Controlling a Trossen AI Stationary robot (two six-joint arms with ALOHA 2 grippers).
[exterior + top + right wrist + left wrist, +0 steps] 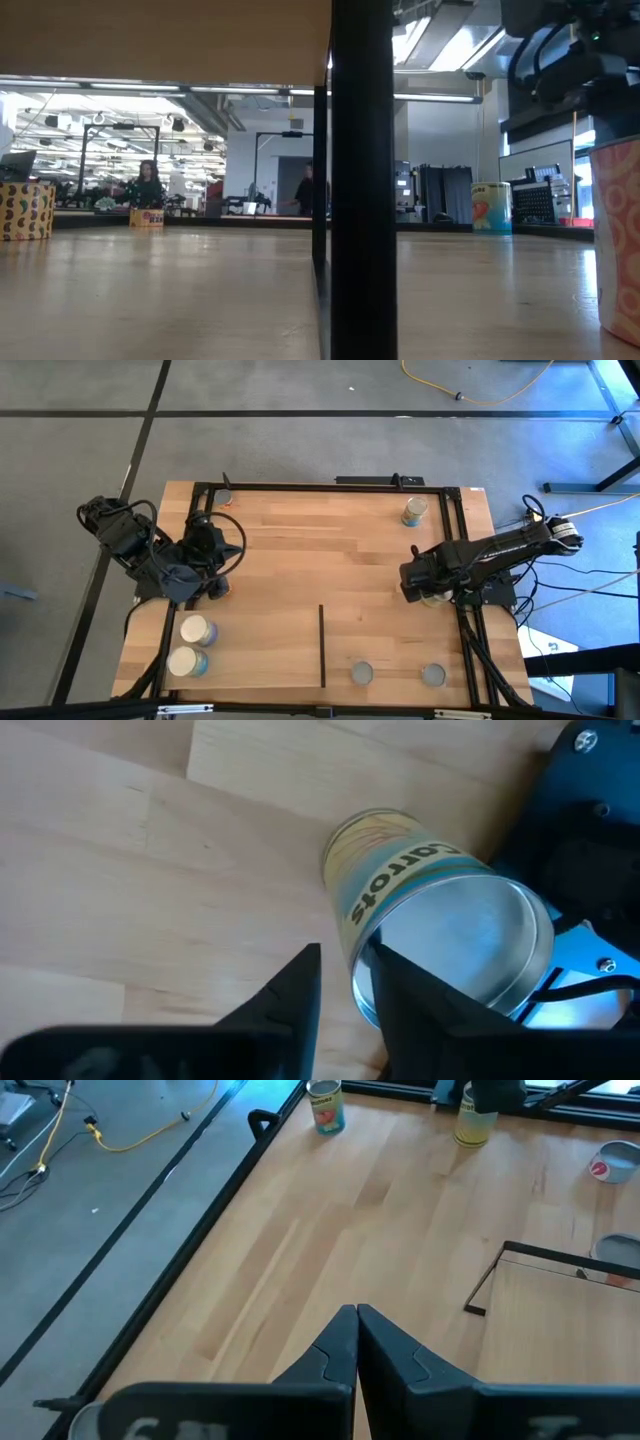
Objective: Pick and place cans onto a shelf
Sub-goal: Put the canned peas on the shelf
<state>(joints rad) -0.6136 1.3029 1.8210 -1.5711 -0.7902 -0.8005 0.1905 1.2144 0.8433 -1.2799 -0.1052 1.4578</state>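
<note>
A yellow-labelled can point(440, 920) with a grey metal top stands upright at the table's right edge point(436, 598). My right gripper point(345, 975) points down over it, open; one fingertip overlaps the can's top at its rim and the other stands just outside the wall. My left gripper point(356, 1342) is shut on nothing, held high over the table's left side point(212, 552). The shelf point(270, 645) is the pale panel left of a black strip point(322, 645). Two cream-topped cans point(195, 630) point(187, 660) stand on it. My right gripper comes at the can from above, pointing down, with its fingers point(400, 995) at the rim point(356, 955) of the grey top. Whether they touch the can, I cannot tell. The can stands upright on the table.
Another can point(413, 510) stands at the far right. Two grey-topped cans point(362, 674) point(432, 676) stand near the front edge, right of the strip. A black frame point(330, 486) runs round the table. The middle of the tabletop point(330, 550) is bare wood.
</note>
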